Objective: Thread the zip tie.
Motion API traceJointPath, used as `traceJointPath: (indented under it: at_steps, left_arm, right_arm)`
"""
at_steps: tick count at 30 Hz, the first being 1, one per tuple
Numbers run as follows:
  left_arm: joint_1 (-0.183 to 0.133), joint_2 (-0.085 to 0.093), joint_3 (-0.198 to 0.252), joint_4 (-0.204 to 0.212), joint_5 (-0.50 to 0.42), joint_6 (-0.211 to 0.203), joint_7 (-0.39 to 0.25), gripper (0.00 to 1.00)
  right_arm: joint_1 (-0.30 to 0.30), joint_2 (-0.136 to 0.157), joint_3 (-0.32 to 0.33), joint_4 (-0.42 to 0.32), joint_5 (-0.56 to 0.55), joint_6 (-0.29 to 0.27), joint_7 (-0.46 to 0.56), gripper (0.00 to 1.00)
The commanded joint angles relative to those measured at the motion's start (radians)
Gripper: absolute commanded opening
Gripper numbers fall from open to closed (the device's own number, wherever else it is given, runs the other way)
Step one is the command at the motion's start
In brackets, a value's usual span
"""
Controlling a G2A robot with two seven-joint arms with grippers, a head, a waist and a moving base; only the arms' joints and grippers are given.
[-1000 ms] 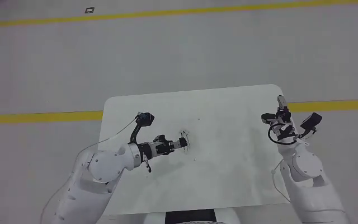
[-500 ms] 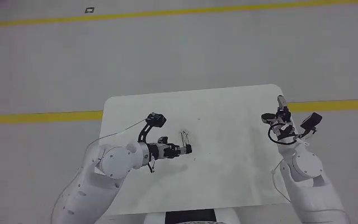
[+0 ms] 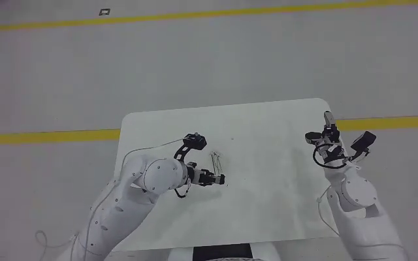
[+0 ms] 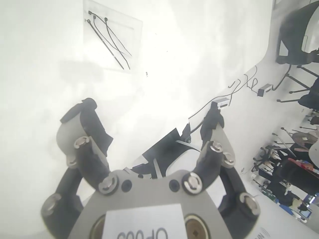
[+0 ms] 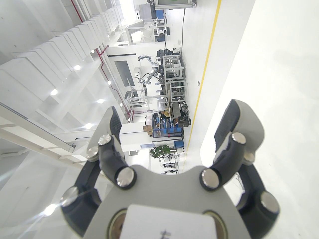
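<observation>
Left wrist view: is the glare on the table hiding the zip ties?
Left wrist view: glare whitens the table, yet the four dark zip ties stand out on their clear sheet, with a faint shadow beside it; top view: even light, the ties mere thin lines by the open left hand.

Left sticker (image 4: 143, 221), on left gripper (image 4: 149, 108): print cut off, unreadable.
Right sticker (image 5: 169, 225), on right gripper (image 5: 172, 109): print cut off, unreadable.
Floor sign (image 3: 104, 12): 11 o'clock from table (image 3: 274, 130), too small to read.

table (image 3: 274, 196): white, rounded corners | floor stripes (image 3: 196, 15): yellow | chair (image 4: 296, 40): dark, beyond the table edge
</observation>
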Motion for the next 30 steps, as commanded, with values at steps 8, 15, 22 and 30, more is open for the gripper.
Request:
traceJointPath:
  at_steps: [8, 15, 22, 30]
  left_arm:
    - [-0.081, -0.011, 0.074, 0.072, 0.156, 0.0, -0.086, 1.0]
    - [-0.211, -0.052, 0.199, 0.193, 0.24, 0.0, -0.093, 1.0]
    - [-0.246, -0.065, 0.24, 0.239, 0.268, 0.0, -0.093, 1.0]
    - [-0.246, -0.065, 0.24, 0.239, 0.268, 0.0, -0.093, 1.0]
  right_arm:
    - [0.0, 0.0, 0.0, 0.0, 0.0, 0.0, 0.0, 1.0]
    - [0.0, 0.0, 0.0, 0.0, 0.0, 0.0, 0.0, 1.0]
    - [0.0, 0.0, 0.0, 0.0, 0.0, 0.0, 0.0, 1.0]
    - [0.0, 0.0, 0.0, 0.0, 0.0, 0.0, 0.0, 1.0]
